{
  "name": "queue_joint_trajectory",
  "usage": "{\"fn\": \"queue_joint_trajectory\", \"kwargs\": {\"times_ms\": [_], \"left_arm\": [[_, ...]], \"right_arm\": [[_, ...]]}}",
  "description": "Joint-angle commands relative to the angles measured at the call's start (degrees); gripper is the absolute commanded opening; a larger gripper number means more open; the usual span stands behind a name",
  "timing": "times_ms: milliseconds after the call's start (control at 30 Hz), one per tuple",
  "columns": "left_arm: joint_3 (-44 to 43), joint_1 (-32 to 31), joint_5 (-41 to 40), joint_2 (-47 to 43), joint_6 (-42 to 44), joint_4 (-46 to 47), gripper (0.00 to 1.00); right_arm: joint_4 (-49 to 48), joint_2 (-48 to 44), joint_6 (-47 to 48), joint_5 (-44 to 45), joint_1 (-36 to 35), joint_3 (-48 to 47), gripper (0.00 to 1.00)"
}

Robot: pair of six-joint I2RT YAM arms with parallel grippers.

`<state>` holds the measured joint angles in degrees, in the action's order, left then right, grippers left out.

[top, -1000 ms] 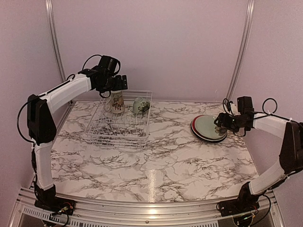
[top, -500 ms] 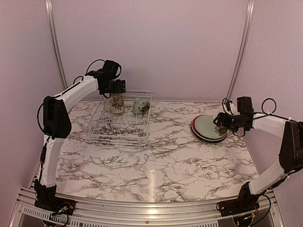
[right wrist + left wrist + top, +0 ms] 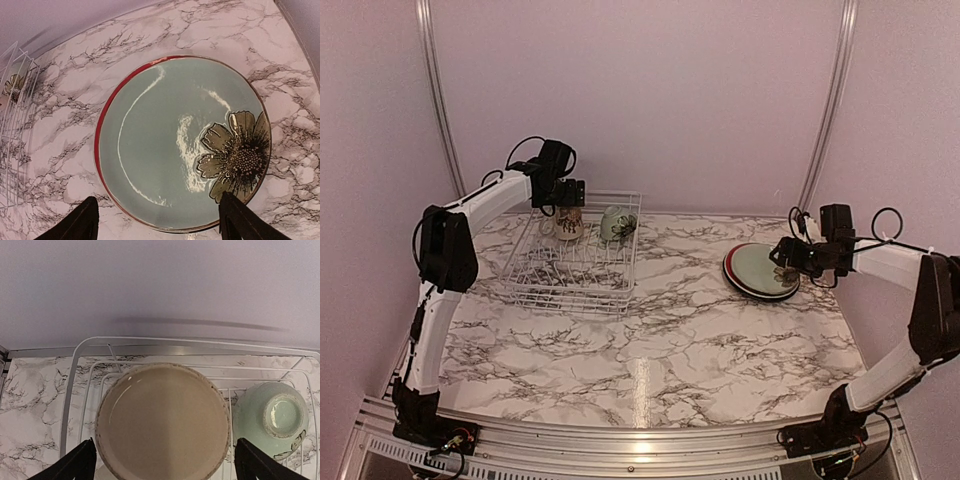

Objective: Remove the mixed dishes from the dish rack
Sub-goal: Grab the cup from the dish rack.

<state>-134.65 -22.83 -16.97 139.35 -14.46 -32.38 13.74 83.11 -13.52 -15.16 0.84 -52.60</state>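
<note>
The rack (image 3: 560, 298) holds a mug (image 3: 162, 422) and a bowl (image 3: 270, 417) at its far side. The left gripper (image 3: 165, 440) and the right gripper (image 3: 159, 196) are both spread wide, grasping nothing.

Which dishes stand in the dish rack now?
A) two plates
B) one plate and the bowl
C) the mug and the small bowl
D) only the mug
C: the mug and the small bowl sit in the dish rack, while the green plate lies on the red-rimmed plate out on the table.
</note>
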Motion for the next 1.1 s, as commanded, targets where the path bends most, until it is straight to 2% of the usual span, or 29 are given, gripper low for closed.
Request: {"fn": "queue_joint_trajectory", "kwargs": {"times_ms": [0,233,400,767,1067], "left_arm": [[-1.7,1.6,1.9,3.1,1.5,3.4,0.99],[-2.3,1.7,1.0,4.7,3.3,6.0,0.95],[-3.3,1.8,1.4,5.5,3.9,6.2,0.96],[0.8,1.7,3.2,1.4,3.5,6.8,0.47],[1.4,0.7,3.8,-1.8,3.3,4.7,0.19]], "right_arm": [[-1.0,1.1,-0.7,-0.5,-0.5,-0.8,0.8],[-1.6,2.2,-1.3,-1.2,-0.5,-1.1,0.8],[-1.8,3.0,-1.6,-1.2,-0.5,-1.4,0.79],[-1.6,3.5,-2.4,-1.9,-0.7,-2.9,0.79],[-1.4,3.2,-2.6,-1.7,-0.7,-3.0,0.79]]}}
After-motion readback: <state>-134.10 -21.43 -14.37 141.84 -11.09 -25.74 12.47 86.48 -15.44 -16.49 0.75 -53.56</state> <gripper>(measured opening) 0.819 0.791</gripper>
